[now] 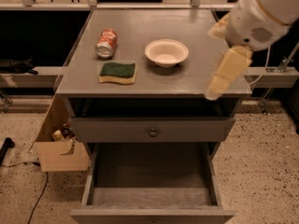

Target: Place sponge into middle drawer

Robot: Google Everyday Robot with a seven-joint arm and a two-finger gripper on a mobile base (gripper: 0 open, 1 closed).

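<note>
The sponge (117,72), dark green over pale yellow, lies flat on the grey cabinet top (154,22) near its front left edge. The middle drawer (152,176) is pulled open below it, with a bare grey floor. My gripper (213,92) hangs from the white arm at the right, pointing down over the top's front right corner. It is well to the right of the sponge and holds nothing that I can see.
An orange soda can (106,43) lies on its side behind the sponge. A white bowl (167,52) stands at mid-top. A shut drawer front with a round knob (153,132) sits above the open drawer. An open cardboard box (60,146) stands on the floor at the left.
</note>
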